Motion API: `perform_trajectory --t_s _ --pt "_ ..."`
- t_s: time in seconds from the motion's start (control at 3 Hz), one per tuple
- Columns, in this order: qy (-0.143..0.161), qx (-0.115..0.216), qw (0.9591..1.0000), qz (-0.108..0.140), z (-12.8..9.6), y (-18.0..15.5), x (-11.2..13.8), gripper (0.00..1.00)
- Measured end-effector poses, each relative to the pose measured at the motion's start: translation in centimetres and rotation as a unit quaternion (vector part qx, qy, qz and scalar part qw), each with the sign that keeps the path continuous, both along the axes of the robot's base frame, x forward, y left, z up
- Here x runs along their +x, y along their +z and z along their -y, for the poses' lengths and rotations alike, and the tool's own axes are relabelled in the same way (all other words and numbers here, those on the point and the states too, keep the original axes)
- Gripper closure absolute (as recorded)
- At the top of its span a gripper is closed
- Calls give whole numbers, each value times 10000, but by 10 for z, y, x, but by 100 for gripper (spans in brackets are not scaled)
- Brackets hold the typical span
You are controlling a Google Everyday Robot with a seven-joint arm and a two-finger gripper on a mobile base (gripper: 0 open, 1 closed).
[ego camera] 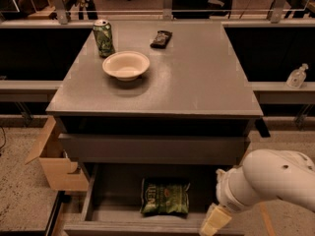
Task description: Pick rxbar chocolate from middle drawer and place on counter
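Gripper (215,221): is hanging at the lower right, over the front right corner of the open drawer; its pale yellowish tip is pointing down and to the left.
Gripper state: cannot tell whether it is apart or together; nothing is showing in its grasp.
Arm (270,181): white and rounded, is reaching in from the right edge, low beside the cabinet.
Drawer (113,191): is standing pulled out, below a shut drawer front.
Bag (165,197): green, is lying flat on the drawer floor near the middle, left of the gripper and apart from it.
Counter (197,82): is carrying three things, all toward its back and left.
Bar (161,38): dark, flat and wrapped, is lying on the counter near the back edge, right of the can; its label is not readable.
Bowl (126,65): pale, is sitting upright on the counter, just in front of the can.
Can (104,38): green, is standing upright at the back left.
Box (56,166): cardboard, is sitting on the floor left of the cabinet.
Bottle (297,76): clear, is standing on the ledge at the right.
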State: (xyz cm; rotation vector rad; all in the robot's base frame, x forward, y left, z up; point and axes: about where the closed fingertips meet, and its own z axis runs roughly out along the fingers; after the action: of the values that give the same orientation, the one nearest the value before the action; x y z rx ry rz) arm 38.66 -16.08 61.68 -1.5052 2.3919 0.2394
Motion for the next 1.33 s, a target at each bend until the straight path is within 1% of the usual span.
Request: perform_trajectory --t_s 0.33,0.67,1.0,1.33 --pt "-147 232 9996 108 -18 -39 14 0" --pt "-419 553 9972 272 -34 -81 37 0" --pt "-418 552 9972 269 -34 -81 37 0" --pt "-491 581 9969 217 -35 -97 42 0"
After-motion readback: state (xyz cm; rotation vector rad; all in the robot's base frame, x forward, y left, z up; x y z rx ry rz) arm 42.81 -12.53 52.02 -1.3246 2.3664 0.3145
